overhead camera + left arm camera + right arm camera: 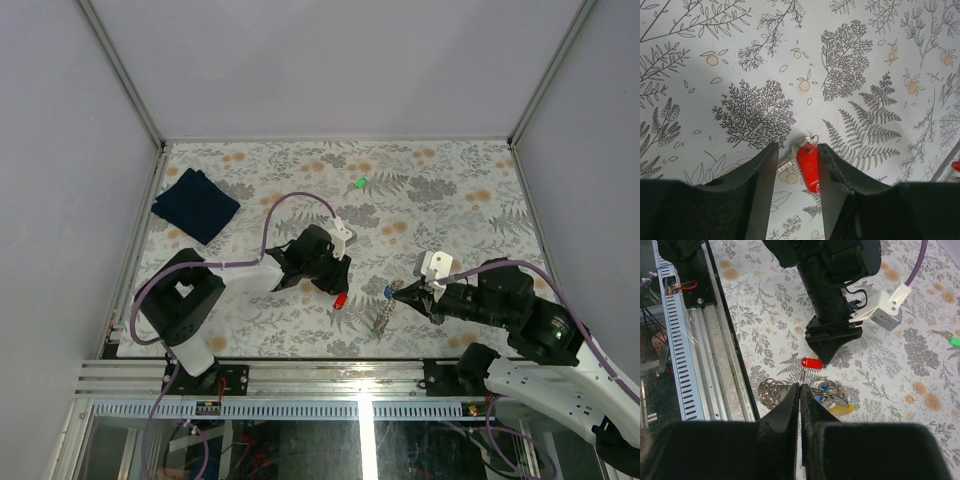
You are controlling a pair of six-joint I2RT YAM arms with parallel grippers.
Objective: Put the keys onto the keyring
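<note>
The red-tagged key [808, 167] lies on the patterned table between the open fingers of my left gripper [797, 150], its tag against the right finger. It also shows in the top view [341, 299] and the right wrist view [811, 363]. My right gripper [800, 387] is shut on a thin edge of the silvery keyring [803, 375]. Blue-tagged [828, 388] and yellow-tagged [842, 410] keys hang from its tips, and so does the chain of rings [771, 390]. A green-tagged key [361, 183] lies alone far back.
A dark blue folded cloth [195, 205] lies at the back left. The metal rail [695, 340] runs along the table's near edge. The two grippers [335, 275] [397, 293] are well apart in height.
</note>
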